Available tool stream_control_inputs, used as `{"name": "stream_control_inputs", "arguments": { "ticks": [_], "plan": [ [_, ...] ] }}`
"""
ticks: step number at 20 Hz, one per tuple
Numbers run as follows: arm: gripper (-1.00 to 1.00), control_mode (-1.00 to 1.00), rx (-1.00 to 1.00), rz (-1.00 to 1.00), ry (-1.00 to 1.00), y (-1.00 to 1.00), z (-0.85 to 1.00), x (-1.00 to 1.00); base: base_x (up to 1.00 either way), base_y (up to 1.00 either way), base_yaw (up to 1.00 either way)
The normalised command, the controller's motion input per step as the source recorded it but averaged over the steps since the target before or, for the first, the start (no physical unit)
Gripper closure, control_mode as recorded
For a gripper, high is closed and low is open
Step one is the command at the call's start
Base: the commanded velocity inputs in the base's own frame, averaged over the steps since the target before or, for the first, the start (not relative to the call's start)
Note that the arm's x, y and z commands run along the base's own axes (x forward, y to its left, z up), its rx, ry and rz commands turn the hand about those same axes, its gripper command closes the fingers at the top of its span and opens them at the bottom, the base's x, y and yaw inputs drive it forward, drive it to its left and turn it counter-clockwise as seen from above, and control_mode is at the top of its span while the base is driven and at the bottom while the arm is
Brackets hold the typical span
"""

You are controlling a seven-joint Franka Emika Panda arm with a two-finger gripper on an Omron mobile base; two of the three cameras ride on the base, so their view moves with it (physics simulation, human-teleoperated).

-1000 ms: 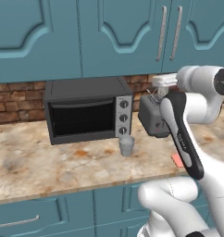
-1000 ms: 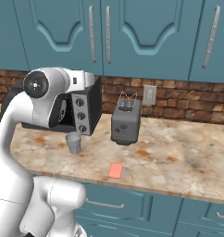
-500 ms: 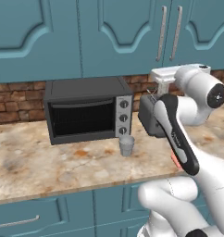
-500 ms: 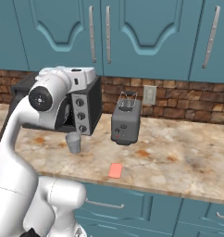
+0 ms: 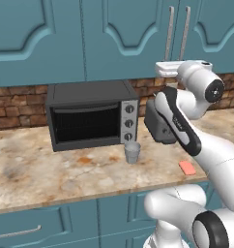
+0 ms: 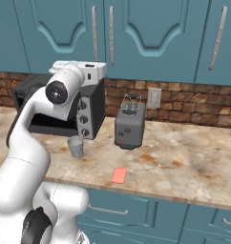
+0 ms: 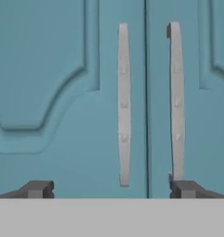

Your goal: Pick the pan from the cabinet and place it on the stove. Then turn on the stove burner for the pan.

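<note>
Up close, spread-open fingers point(image 7: 40, 189) before the cabinet point(image 7: 63, 92) handles; toaster point(image 6: 130, 125) rightward.

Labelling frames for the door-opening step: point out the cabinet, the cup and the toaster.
cabinet point(image 7: 49, 69), hand view, on the left door's raised panel.
cup point(image 5: 132, 152), left base view, on its side wall.
toaster point(image 6: 130, 126), right base view, on its front face.

arm point(image 5: 206, 150): glossy white, rounded | joints: dark caps | fingertips point(image 7: 37, 189): dark grey
</note>
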Motion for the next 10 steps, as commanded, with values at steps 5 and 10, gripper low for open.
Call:
{"name": "stream_control_inputs", "arguments": {
  "ticks": [5, 10],
  "plan": [
    [-1.0, -1.0, 0.0, 0.0, -0.17, -0.06, 0.0, 0.27, 0.0, 0.0, 0.0],
    [-1.0, -1.0, 0.0, 0.0, -0.14, 0.0, 0.05, 0.28, 0.0, 0.0, 0.0]
  ]
}}
